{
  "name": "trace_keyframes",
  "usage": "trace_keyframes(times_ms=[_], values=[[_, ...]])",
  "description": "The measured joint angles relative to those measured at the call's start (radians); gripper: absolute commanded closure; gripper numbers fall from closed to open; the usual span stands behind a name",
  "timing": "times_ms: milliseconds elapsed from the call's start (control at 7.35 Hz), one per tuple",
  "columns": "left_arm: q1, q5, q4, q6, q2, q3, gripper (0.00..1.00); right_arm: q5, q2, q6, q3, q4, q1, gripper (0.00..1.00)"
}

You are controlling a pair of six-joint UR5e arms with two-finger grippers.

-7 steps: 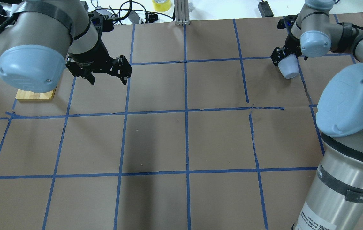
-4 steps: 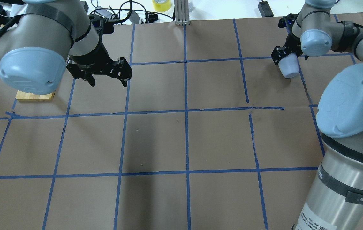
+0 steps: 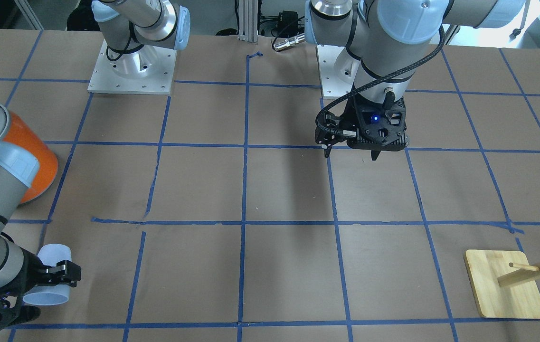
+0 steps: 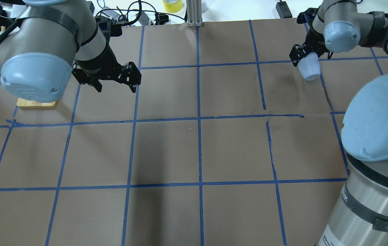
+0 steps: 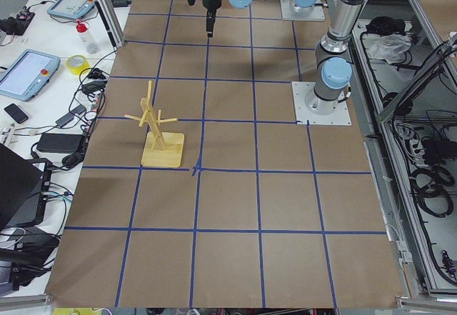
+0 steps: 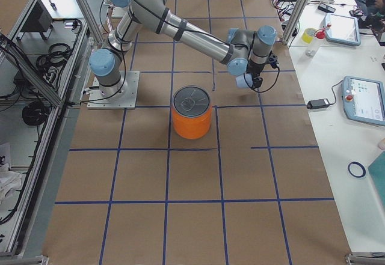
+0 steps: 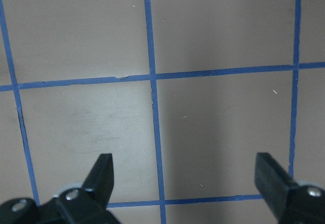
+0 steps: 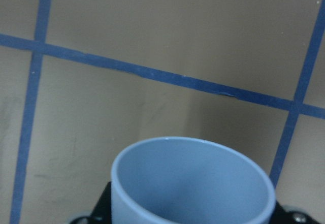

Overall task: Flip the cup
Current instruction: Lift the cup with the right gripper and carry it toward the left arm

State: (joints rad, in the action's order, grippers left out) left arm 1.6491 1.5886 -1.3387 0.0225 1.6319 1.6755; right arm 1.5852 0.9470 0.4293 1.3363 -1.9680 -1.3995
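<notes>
The pale blue-white cup (image 4: pixel 310 70) is held in my right gripper (image 4: pixel 305 60) at the far right of the table. The gripper is shut across the cup's body. The cup is tilted and off the paper, with its open rim low in the front-facing view (image 3: pixel 45 298). In the right wrist view the bluish inside (image 8: pixel 192 188) faces the camera. It also shows in the exterior right view (image 6: pixel 243 81). My left gripper (image 4: pixel 115 89) hangs open and empty over the squares just left of the table's centre, fingers wide apart in the left wrist view (image 7: pixel 185 165).
A large orange can (image 3: pixel 25 161) with a silver top (image 6: pixel 192 101) stands near my right arm, on the robot's side of the cup. A wooden peg stand (image 3: pixel 505 289) on a square base (image 4: pixel 37 102) is at the far left. Blue tape lines grid the brown paper.
My right gripper has risen slightly and moved a little farther away with the cup in it, and its arm has swung outward. The left gripper has hardly moved.
</notes>
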Motion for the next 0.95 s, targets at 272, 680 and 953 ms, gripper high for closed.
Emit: trace_keyframes(times_ms=[272, 680, 953], values=[[-0.001, 0.001, 0.003, -0.003, -0.002, -0.002, 0.0, 0.007, 0.032, -0.012, 0.001, 0.056, -0.082, 1.0], [-0.003, 0.002, 0.004, -0.006, -0.004, -0.003, 0.0, 0.025, 0.078, 0.037, 0.004, 0.129, -0.26, 1.0], [-0.003, 0.002, 0.003, -0.006, -0.005, 0.0, 0.0, 0.058, 0.091, 0.068, 0.006, 0.109, -0.344, 1.0]])
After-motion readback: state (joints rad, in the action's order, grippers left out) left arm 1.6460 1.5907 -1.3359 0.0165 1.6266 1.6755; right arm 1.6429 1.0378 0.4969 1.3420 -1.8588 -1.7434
